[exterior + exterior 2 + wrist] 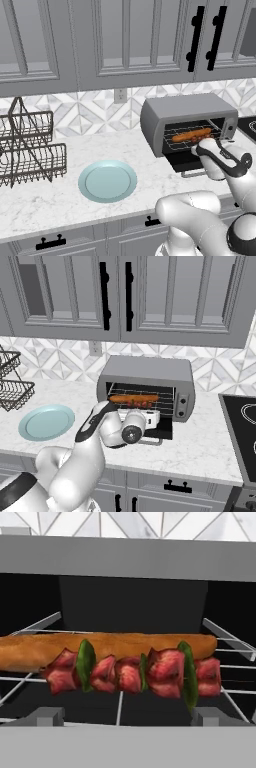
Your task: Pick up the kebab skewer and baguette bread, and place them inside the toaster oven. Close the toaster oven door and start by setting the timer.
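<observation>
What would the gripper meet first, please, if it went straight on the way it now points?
Most likely the kebab skewer of red meat chunks and green pieces, lying on the wire rack just in front of the long orange-brown baguette inside the open grey toaster oven; depth is uncertain.

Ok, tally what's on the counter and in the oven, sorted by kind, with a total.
Food on the oven rack: 2, baguette bread, kebab skewer
Appliances: 1, toaster oven
Dishes: 1, pale blue plate
Wire racks: 1, dish rack
Total: 5
</observation>
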